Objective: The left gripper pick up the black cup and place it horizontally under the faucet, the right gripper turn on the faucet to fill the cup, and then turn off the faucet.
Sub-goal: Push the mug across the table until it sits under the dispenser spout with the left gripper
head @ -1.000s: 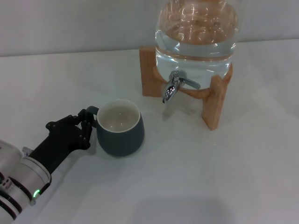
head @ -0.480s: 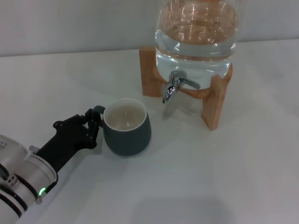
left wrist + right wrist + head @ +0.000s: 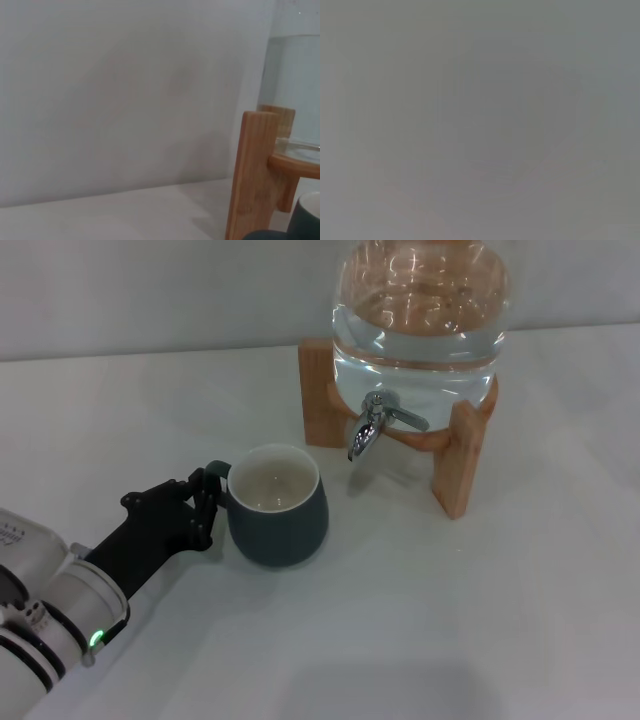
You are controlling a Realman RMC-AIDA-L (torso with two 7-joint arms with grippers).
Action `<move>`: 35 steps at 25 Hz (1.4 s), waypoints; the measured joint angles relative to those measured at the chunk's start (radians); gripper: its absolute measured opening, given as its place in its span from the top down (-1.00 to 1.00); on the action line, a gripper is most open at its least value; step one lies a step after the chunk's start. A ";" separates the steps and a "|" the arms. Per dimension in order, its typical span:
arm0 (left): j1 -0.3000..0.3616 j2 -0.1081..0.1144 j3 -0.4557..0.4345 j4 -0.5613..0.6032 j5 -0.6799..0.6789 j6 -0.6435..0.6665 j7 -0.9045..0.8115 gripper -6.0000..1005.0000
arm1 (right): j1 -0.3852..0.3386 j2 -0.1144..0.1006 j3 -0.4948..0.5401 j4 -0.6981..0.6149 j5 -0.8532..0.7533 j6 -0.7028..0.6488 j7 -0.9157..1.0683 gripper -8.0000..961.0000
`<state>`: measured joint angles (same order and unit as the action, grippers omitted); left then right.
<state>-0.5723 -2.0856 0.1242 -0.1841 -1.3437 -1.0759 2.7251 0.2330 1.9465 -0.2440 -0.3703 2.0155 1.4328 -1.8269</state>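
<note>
Head view: the left gripper (image 3: pixel 203 502) is clenched on the small loop handle of the black cup (image 3: pixel 277 505), low on the white counter (image 3: pixel 420 620).
Cup position: upright, left of and nearer the robot than the faucet (image 3: pixel 368 430), not yet under its spout; whether it rests on the counter or is just lifted I cannot tell.
Cup look: squat and rounded, dark charcoal outside, cream-white inside, with nothing visible in it.
Faucet: shiny chrome, spout turned down, flat lever pointing to the right, fitted to a clear glass jar (image 3: pixel 425 310) of water on a wooden stand (image 3: pixel 463 455).
Left wrist view: shows the stand's leg and a dark edge of the cup at the frame's corner, with a plain wall behind.
Right gripper: not in view anywhere; the right wrist view is a blank grey.
Risk, grip: holding only by the thin handle, the cup could swing or tilt, so its mouth misses the stream.
Risk, path: a careless slide could knock the rim against the spout or the stand's leg.
Risk, placement: stopping short would send water onto the counter.
</note>
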 joint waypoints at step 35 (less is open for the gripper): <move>-0.067 -0.004 -0.005 -0.015 0.053 0.118 0.021 0.77 | 0.002 0.004 0.000 0.000 -0.011 -0.001 -0.011 -0.75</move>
<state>-0.6397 -2.0892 0.1195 -0.1996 -1.2905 -0.9575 2.7459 0.2346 1.9509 -0.2439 -0.3699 2.0048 1.4316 -1.8374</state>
